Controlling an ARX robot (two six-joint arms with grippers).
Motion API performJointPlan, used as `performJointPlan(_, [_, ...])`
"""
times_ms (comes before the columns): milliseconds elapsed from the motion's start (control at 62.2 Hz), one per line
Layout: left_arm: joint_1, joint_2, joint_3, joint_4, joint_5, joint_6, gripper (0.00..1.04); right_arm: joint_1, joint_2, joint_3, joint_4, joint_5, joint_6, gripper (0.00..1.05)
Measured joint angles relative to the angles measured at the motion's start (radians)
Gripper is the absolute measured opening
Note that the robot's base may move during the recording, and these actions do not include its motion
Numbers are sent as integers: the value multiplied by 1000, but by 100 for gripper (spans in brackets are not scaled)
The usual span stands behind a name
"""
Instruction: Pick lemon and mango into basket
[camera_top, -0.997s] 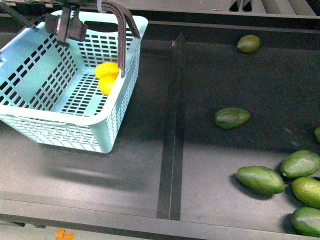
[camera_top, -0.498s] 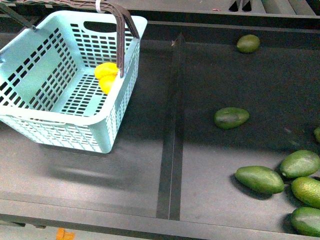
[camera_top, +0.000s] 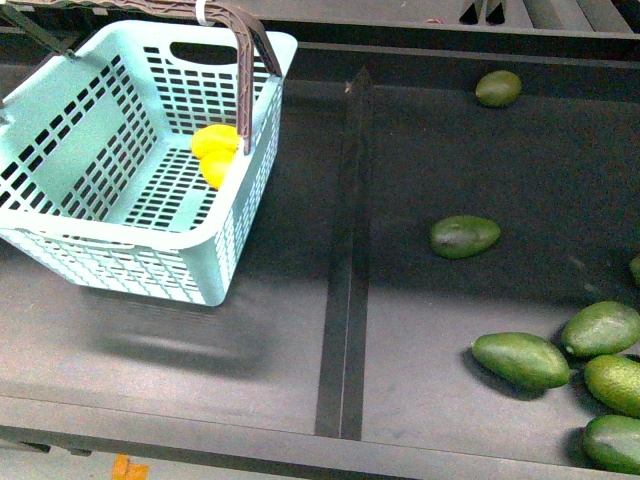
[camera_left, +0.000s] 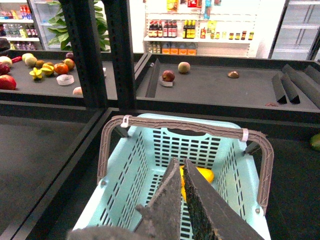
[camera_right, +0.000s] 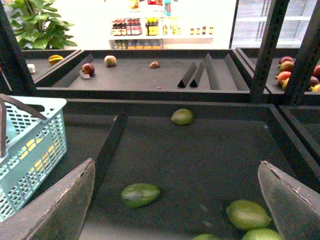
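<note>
Basket (camera_top: 90, 245) at upper left holds the lemon (camera_top: 216, 141) and mango (camera_top: 213, 172)
Green avocados (camera_top: 465, 236) lie scattered at right; left gripper (camera_left: 182, 167) clenched empty, right gripper (camera_right: 177, 200) spread wide

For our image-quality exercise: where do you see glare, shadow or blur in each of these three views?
Front view: soft shadow on the shelf below the basket; image slightly grainy. Left wrist view: the left gripper is close and blurred, and the bright shop background is washed out. Right wrist view: overexposed glare behind the far shelves; the avocado looks soft.
</note>
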Motion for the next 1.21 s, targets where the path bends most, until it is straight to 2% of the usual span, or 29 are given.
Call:
performJointPlan(209, [45,-177,-109,-72,48,4,3,0,0,0,0,0,0,96])
performJointPlan(241, [82,-219,-127,-97,106,5,3,0,0,0,0,0,0,96])
performJointPlan(305, [125,-289,-155,-139,116,6,3,0,0,0,0,0,0,96])
performJointPlan(354, [125,-296,-185,-98,124,6,3,0,0,0,0,0,0,96])
performJointPlan(418, [125,-320,-207,-118,126,7,3,0,0,0,0,0,0,96])
performJointPlan(1206, [125,-885,-224,-640,126,7,3,0,0,0,0,0,0,96])
